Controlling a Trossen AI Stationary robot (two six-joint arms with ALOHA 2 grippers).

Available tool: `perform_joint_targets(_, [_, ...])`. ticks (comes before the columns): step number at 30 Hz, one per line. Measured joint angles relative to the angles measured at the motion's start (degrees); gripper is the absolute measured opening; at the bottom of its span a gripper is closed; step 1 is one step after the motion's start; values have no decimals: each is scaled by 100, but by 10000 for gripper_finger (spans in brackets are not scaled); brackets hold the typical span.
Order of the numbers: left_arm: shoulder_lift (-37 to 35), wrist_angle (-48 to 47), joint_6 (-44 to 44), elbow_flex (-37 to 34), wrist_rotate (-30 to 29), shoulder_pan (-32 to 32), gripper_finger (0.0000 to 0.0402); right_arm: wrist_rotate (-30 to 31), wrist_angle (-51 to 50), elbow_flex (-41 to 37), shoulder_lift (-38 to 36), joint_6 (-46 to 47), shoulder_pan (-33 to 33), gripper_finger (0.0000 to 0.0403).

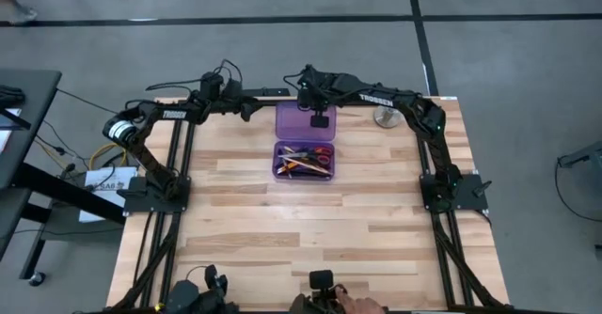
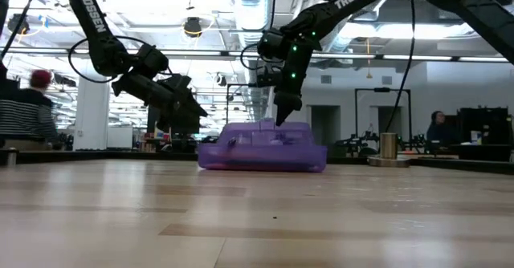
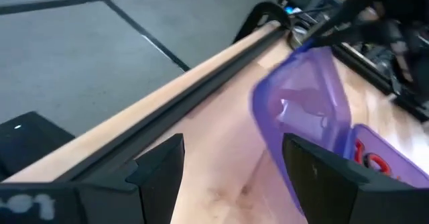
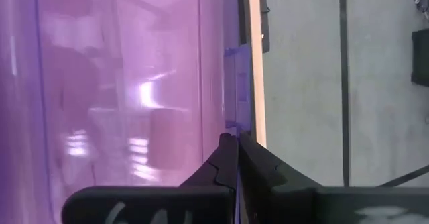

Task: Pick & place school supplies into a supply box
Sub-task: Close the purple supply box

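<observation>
Fingertips of the right gripper (image 4: 236,143) are pressed together on the far edge of the open lid (image 1: 303,118) of the purple pencil case (image 1: 303,160), close to its small clasp tabs. In the low view that gripper (image 2: 283,117) points straight down onto the top of the case, gripping the lid's edge and holding the lid up. The left gripper (image 3: 231,163) has its fingers spread wide and empty, hovering by the far-left corner of the lid, just beside it and not touching.

The case sits at the middle of the wooden table (image 1: 310,229), towards the far edge, its lid tilted up behind the tray. The tray holds the school supplies: red-handled scissors (image 1: 320,152), orange pencils (image 1: 293,166) and dark pens mixed among them. Nothing is loose on the table except a round silver disc (image 1: 385,117) off to the right, so closing the lid looks like what is left.

The main risk is that the closed tips slip off the smooth plastic lid, or push the light case along the table instead of swinging the lid. A pencil standing proud of the tray could also block the lid from shutting.
</observation>
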Motion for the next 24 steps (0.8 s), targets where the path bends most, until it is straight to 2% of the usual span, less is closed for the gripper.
perform_joint_targets(4, [56,-223,-88,127,-168,45,239,2,-28,0,-99,-6,48,0])
perform_joint_targets(9, [1030,-116,-594,560,190,70,239,52,-78,0,-231,-48,118,0])
perform_joint_targets(12, [1752,408,-1228,895,907,79,238,118,-90,0,-266,-52,191,0])
perform_joint_targets(14, [1975,1039,-1760,1095,1386,95,236,113,-103,0,-287,-52,235,0])
perform_joint_targets(19, [2310,1240,-2246,1482,1488,78,234,137,-177,0,-293,-100,326,0])
perform_joint_targets(24, [2420,1158,-2378,1694,1469,38,234,157,-182,0,-291,-183,397,0])
